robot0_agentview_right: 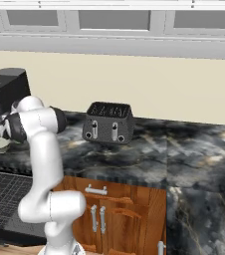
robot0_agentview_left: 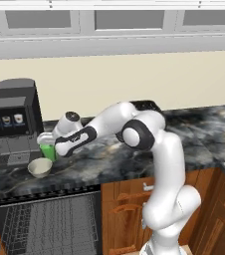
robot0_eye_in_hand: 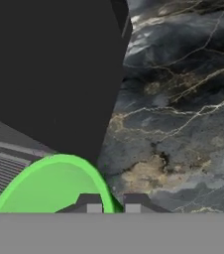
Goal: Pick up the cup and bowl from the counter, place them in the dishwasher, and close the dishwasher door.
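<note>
Cup (robot0_agentview_left: 48,149): on tabletop (robot0_agentview_left: 194,134) far left by coffee machine (robot0_agentview_left: 12,119), rim between pincer (robot0_eye_in_hand: 110,203) tips; clamped or not, can't tell.
Bowl (robot0_agentview_left: 40,168): on tabletop, just nearer.
Dishwasher (robot0_agentview_left: 45,224): open, racks empty.
Left: everything.

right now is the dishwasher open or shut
Open: below the dark marbled stone counter, the grey under-counter dishwasher shows its wire racks, with no door panel covering them.
</note>
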You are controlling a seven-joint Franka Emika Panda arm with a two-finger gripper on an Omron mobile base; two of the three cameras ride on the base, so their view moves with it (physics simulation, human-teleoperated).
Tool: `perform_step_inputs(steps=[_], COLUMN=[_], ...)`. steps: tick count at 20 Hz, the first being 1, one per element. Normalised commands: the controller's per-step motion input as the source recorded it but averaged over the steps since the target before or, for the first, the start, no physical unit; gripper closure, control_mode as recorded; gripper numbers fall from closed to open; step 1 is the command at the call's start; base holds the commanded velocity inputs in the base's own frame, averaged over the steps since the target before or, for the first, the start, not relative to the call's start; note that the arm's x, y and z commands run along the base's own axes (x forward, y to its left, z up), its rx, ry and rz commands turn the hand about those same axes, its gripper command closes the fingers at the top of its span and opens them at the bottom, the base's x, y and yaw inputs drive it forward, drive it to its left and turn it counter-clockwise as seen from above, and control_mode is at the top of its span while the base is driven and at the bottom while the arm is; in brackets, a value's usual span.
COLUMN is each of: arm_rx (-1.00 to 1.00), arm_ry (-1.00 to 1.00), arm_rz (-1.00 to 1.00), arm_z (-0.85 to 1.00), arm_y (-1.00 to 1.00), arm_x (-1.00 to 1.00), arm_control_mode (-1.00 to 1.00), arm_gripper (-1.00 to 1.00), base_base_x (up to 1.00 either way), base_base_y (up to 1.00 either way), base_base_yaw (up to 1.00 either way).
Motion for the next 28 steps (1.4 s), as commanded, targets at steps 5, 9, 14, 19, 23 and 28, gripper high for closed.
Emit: perform_step_inputs(steps=[5,9,14,19,23,28], arm_rx=[0.00,0.00,0.00,0.00,0.00,0.00], arm_ry=[-0.12,-0.13,-0.11,-0.07,-0.07,-0.07], arm_rz=[0.08,0.08,0.08,0.07,0.07,0.08], arm_z=[0.00,0.10,0.21,0.32,0.43,0.57], arm_y=[-0.14,-0.36,-0.49,-0.52,-0.53,-0.54], arm_x=[-0.61,-0.62,-0.47,-0.33,-0.40,-0.34], arm_control_mode=[-1.00,-1.00,-1.00,-1.00,-1.00,-1.00], arm_gripper=[1.00,1.00,1.00,1.00,1.00,1.00], base_base_x=[0.00,0.00,0.00,0.00,0.00,0.00], base_base_y=[0.00,0.00,0.00,0.00,0.00,0.00], base_base_yaw=[0.00,0.00,0.00,0.00,0.00,0.00])
